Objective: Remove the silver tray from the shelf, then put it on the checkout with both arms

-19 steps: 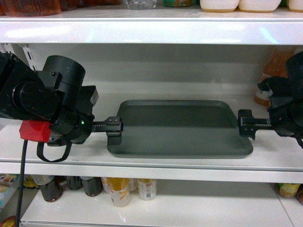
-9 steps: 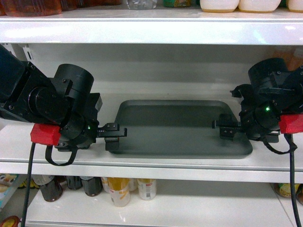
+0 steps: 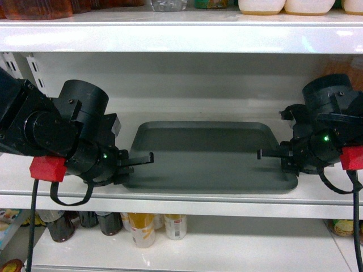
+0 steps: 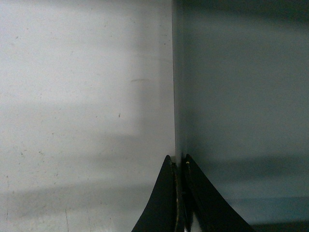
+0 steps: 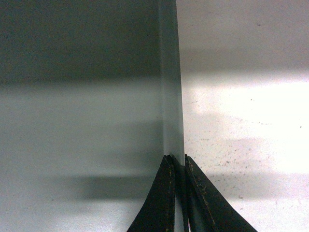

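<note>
Your left gripper [image 3: 138, 159] pinches the silver tray [image 3: 207, 156] rim at 9 o'clock; your right gripper [image 3: 271, 153] pinches it at 3 o'clock, jaws nearly together. The tray lies on the shelf [image 3: 187, 195].

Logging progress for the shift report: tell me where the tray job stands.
Done: both grippers, left and right, have their fingers clamped on the silver tray rim. Left: lifting it off the shelf and carrying it to the checkout, which isn't in view.

Silver tray [image 3: 207, 156], white shelf [image 3: 181, 39]
</note>
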Motion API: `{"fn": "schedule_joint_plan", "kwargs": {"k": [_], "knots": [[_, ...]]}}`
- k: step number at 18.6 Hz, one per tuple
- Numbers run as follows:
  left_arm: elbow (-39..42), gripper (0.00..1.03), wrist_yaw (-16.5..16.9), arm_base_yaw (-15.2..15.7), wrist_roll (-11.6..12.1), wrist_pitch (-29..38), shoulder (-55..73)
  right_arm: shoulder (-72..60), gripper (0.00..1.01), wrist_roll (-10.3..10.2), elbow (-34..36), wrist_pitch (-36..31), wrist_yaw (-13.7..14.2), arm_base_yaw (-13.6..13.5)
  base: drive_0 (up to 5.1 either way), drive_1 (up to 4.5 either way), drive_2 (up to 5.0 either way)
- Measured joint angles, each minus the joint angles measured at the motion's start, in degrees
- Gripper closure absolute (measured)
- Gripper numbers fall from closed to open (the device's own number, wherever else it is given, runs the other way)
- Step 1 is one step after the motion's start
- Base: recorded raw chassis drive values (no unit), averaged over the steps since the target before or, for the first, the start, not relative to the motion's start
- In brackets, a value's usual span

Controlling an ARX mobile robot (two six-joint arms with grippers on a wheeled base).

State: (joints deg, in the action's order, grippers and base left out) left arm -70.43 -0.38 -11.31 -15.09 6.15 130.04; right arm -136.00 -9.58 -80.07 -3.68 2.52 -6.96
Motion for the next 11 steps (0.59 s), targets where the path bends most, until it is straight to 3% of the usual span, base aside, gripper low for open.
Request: {"fn": "schedule_joint_plan", "kwargs": {"k": [3, 6, 11], "knots": [[4.5, 1.01, -0.3, -0.1, -0.4, 3.2, -2.1, 2.5, 0.98, -0.1, 5.9, -4.3, 0.2, -0.1, 0.0, 0.00, 0.0], [11.7, 1.01, -2.8, -1.0, 0.2, 9.3, -5.3, 6.1, 0.98, -0.9, 12.8, -8.2, 0.0, -0.2, 0.0, 0.00, 0.0], [23.3, 1.01, -4.0, -2.4, 0.3, 14.2, -14.9, 17.6, 0.98, -2.7, 28.2, -14.6, -1.9, -0.1, 0.0, 0.00, 0.0]]}}
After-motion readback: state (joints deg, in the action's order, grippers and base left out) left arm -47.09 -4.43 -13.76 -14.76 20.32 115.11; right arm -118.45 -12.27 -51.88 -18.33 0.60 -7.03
